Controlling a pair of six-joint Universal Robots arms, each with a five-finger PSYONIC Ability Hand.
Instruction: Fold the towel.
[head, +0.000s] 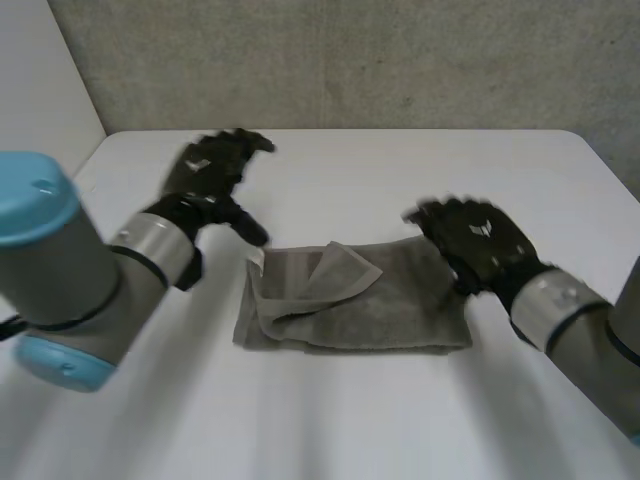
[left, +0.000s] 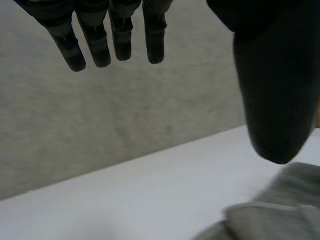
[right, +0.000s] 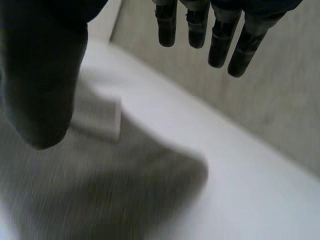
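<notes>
A grey towel (head: 350, 300) lies folded in the middle of the white table (head: 330, 420), with a loose flap turned over on its top. My left hand (head: 210, 175) hovers above the table just beyond the towel's left end, fingers straight and apart, holding nothing. In the left wrist view its fingers (left: 95, 45) stretch out toward the wall, and the towel (left: 270, 210) lies below the thumb. My right hand (head: 475, 240) is over the towel's right end, fingers spread. The right wrist view has its fingers (right: 220, 37) straight above the towel (right: 100, 180), clear of the cloth.
A rough grey wall (head: 330, 60) stands behind the table's far edge. A white panel (head: 40, 80) rises at the far left. Bare table surface lies in front of the towel and to both sides.
</notes>
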